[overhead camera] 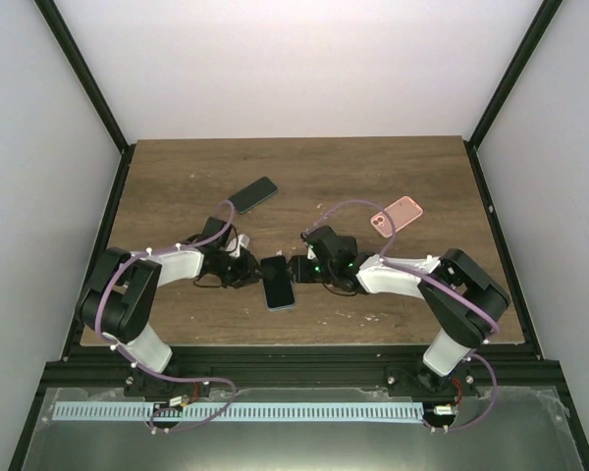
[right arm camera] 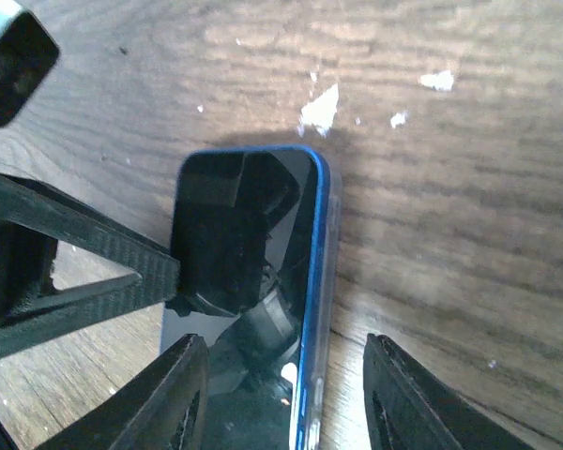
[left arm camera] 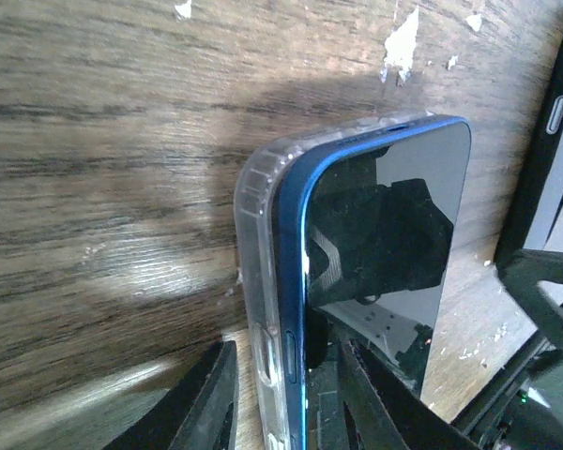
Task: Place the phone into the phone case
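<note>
Looks like the phone (left arm camera: 394, 187) is mostly in the clear case (left arm camera: 258, 206); left gripper (left arm camera: 291, 403) and right gripper (right arm camera: 286, 394) straddle it, jaws apart. Next: press edges flush.

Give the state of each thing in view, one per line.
blue phone: screen up, in the clear case
clear case: around the blue phone
dark phone: lying flat, untouched
pink case: lying flat, untouched
left gripper: open, astride the phone's edge
right gripper: open, astride the phone's edge
</note>
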{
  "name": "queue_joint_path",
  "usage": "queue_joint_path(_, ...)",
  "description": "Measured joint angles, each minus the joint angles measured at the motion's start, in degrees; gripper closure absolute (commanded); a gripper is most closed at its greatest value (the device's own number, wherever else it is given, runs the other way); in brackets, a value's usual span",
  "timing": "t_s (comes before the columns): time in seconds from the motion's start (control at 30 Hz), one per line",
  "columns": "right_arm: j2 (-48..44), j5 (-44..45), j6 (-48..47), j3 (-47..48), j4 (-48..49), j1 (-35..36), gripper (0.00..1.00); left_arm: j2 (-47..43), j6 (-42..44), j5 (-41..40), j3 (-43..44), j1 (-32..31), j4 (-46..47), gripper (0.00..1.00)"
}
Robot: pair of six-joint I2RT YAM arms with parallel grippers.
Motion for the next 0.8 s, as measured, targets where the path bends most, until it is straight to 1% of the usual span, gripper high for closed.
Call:
queue_joint_path(0.13, 0.79, -1.49, 0.66, -1.55, 0.55, 0.00, 0.48, -0.07, -0.04, 1.46, -0.83, 0.00, 1.07, 0.70)
queue_joint_path(0.23, 2.97, -2.93, 1.42, -1.86, 1.60, 0.00, 0.47, -0.07, -0.11, 2.25, -1.29, 0.00, 1.51, 0.73)
queue_joint_path(0.5, 6.08, -8.52, 3.54, -1.53, 7.96, 0.00, 0.40, -0.07, -0.13, 3.34, -2.34, 0.00, 2.75, 0.75)
queue_joint_path(0.8, 7.26, -14.49, 8.81, -1.73, 11.39, -1.90, 0.40, -0.81, 0.02, 4.11, -4.55, 0.28, 5.66, 0.77)
